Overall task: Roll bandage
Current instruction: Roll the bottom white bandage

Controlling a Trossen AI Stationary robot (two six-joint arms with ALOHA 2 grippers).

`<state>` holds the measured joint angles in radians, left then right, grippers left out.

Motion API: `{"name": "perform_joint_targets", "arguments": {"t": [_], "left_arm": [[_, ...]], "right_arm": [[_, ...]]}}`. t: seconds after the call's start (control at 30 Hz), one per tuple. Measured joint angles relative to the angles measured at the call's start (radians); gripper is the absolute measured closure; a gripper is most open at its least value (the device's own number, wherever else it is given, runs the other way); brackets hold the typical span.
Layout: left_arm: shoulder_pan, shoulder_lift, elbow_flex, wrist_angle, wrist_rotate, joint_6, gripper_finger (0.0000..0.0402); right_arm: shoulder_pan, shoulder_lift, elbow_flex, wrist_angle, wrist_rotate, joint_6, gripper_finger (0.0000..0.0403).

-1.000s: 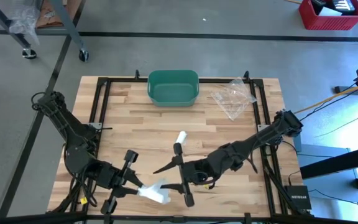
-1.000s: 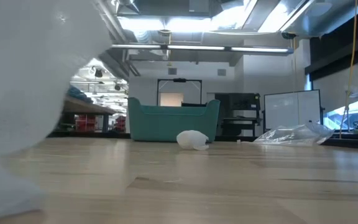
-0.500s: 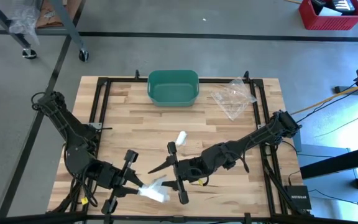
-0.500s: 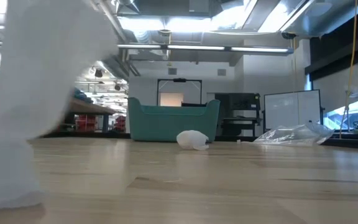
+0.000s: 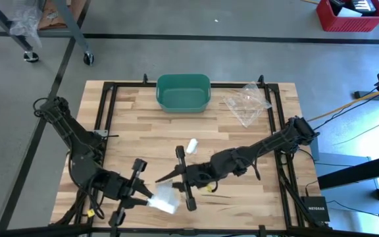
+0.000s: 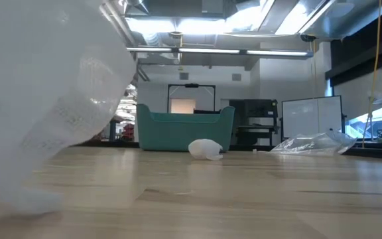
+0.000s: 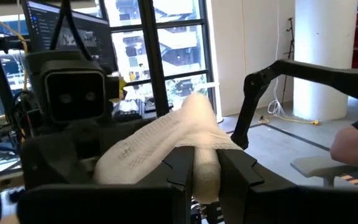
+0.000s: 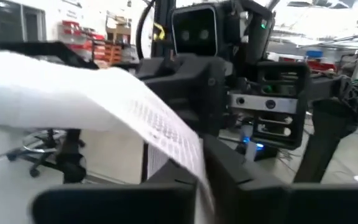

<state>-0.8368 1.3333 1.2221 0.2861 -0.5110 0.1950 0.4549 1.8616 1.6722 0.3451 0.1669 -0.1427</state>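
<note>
**Both end effectors on the bandage, near edge of desk**

Your left end effector (image 5: 139, 196) is held high over the near-left part of the wooden desk (image 5: 143, 131). In the left wrist view its two dark fingers (image 7: 182, 165) are clamped on the white gauze bandage (image 7: 166, 140), a bunched fold rising between them.

Your right end effector (image 5: 179, 178) reaches in from the right side and meets the same bandage (image 5: 163, 197) just beside the left one. In the right wrist view a strip of gauze (image 8: 160, 134) runs down across its fingers (image 8: 225, 168); it appears gripped, though the contact itself is partly hidden. The two end effectors face each other closely, each wrist camera seeing the other arm's camera housing.

In the low view the bandage (image 6: 45, 106) fills the left side close to the lens, mesh weave visible, its lower edge hanging above the desk.

A second white roll (image 5: 191, 145) lies near mid-desk, apart from both arms. A green bin (image 5: 183, 92) stands at the far edge, with a crumpled clear plastic bag (image 5: 247, 102) to its right.
</note>
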Motion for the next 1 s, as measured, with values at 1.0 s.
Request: {"name": "perform_joint_targets", "arguments": {"t": [1.0], "left_arm": [[-0.037, 0.011, 0.0, 0.014, -0.322, 0.073, 0.0361]], "right_arm": [[0.061, -0.005, 0.001, -0.121, 0.405, -0.205, 0.0352]]}}
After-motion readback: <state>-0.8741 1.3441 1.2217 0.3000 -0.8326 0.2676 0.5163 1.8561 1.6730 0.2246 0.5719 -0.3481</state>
